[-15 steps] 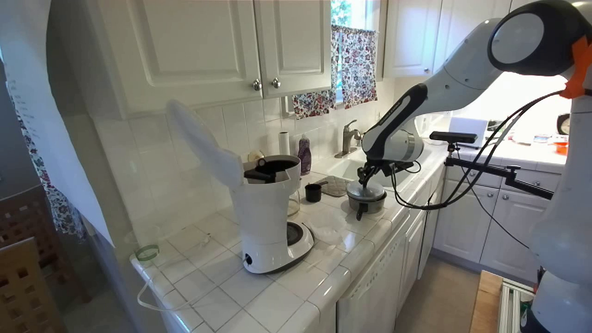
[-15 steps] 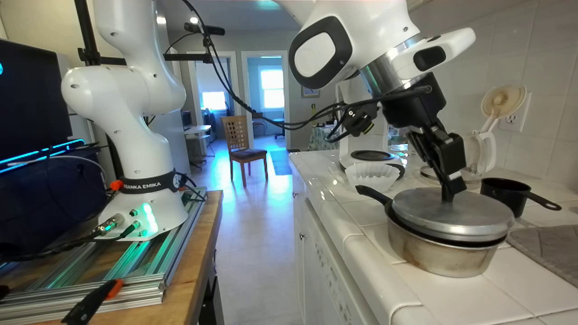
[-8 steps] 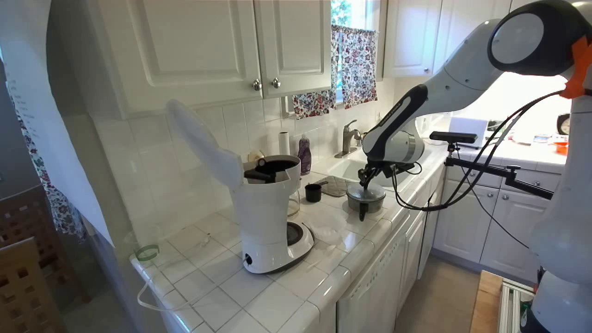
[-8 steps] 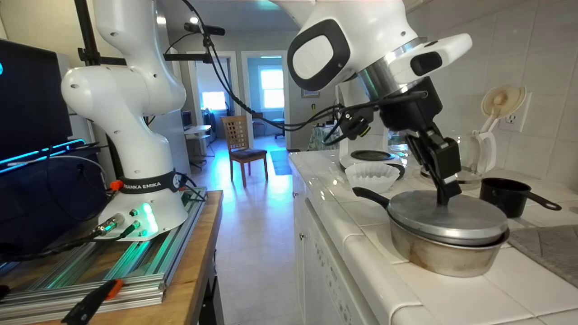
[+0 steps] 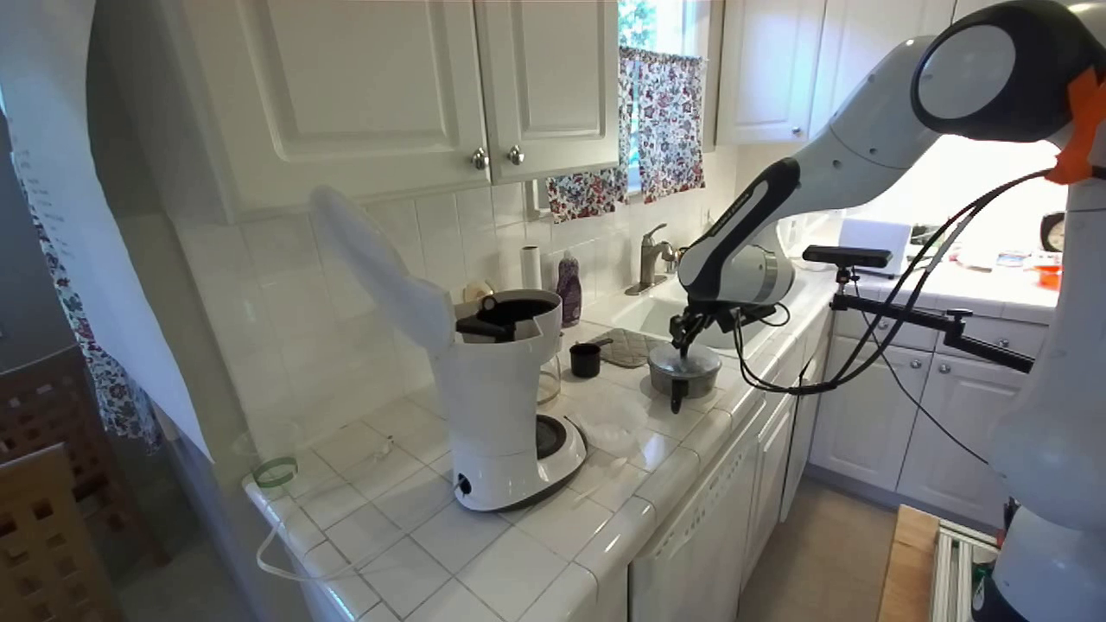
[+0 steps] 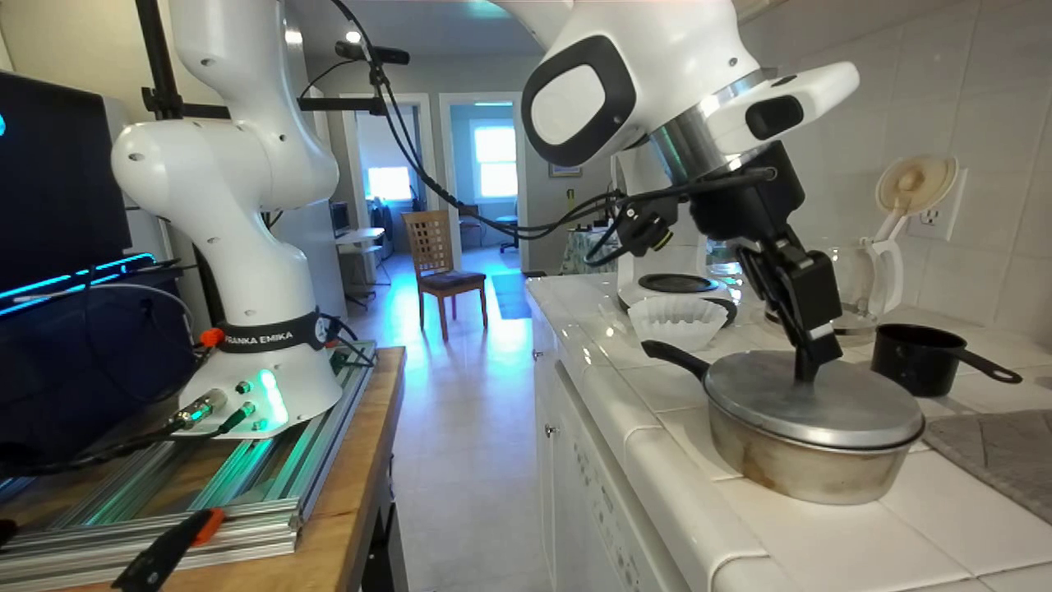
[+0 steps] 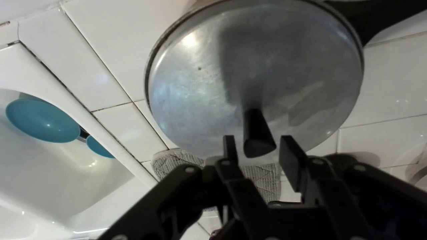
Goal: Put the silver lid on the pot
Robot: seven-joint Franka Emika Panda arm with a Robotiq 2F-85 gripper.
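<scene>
The silver lid (image 6: pixel 863 403) rests level on the rim of the pot (image 6: pixel 805 469), which stands on the tiled counter with its black handle (image 6: pixel 672 355) pointing toward the coffee maker. In the wrist view the round lid (image 7: pixel 196 93) covers the pot's opening, so the inside is hidden. A black knob (image 7: pixel 257 133) rises from the lid's middle. My gripper (image 7: pixel 258 144) straddles that knob with a visible gap on both sides, its fingers (image 7: pixel 293 160) open and holding nothing. In an exterior view the gripper (image 5: pixel 683 349) points down over the lid.
A small black cup (image 6: pixel 916 362) and a grey pot holder (image 6: pixel 998 456) lie close to the pot. The white coffee maker (image 5: pixel 492 406) and a paper filter (image 6: pixel 678 322) are farther along. Teal utensils (image 7: pixel 43 120) lie in the sink (image 7: pixel 50 176).
One second ago the lid sat raised and off-centre above the pot. It shifted toward the pot's handle and came down flush onto the rim. The arm barely moved in the last half second.
</scene>
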